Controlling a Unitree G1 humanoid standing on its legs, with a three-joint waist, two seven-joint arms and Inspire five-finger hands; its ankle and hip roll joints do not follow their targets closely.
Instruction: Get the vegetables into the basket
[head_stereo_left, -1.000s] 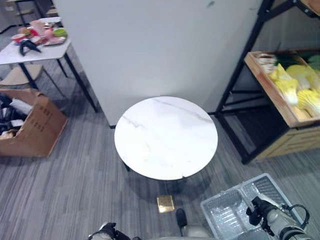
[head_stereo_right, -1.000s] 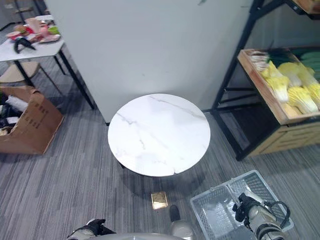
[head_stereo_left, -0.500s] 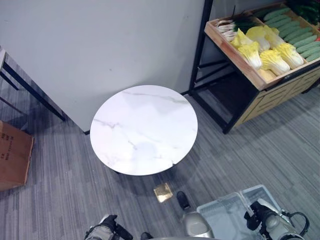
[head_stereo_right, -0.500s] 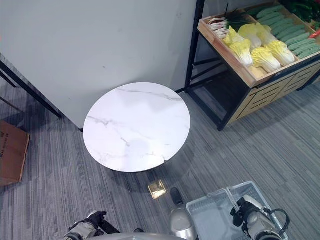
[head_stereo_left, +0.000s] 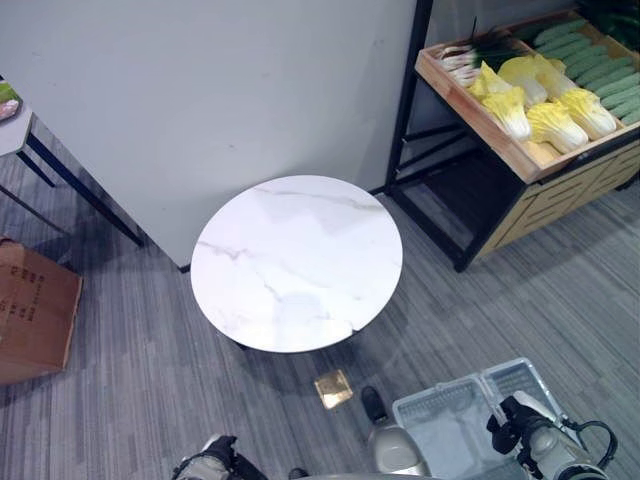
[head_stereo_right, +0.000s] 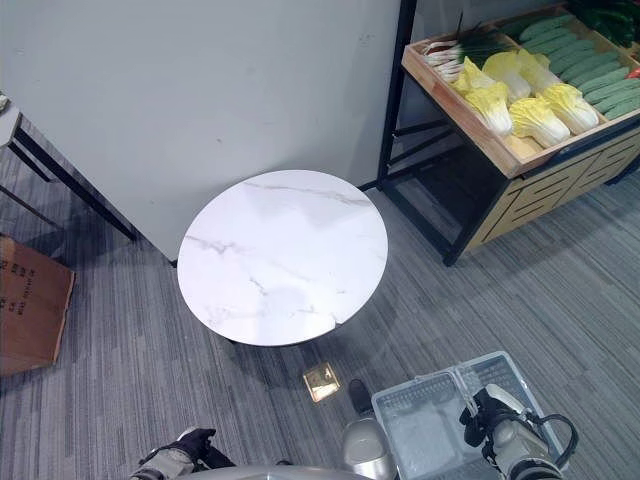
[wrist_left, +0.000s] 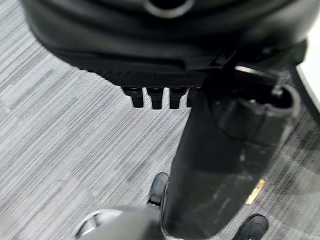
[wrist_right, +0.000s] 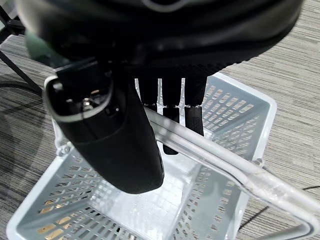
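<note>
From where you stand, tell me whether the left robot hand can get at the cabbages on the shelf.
Probably not: the left robot hand hangs low at the robot's left, and the cabbages lie far off to the right, beyond the round table.

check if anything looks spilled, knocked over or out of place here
Nothing stands out. The cabbages and cucumbers lie tidily in the wooden crate on the shelf, and the round table stands upright. The right hand has its fingers round the handle of the basket, which hangs level.

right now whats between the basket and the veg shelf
Bare grey carpet in the left eye view: nothing lies between the basket, held by the right hand, and the wooden shelf of cabbages.
</note>
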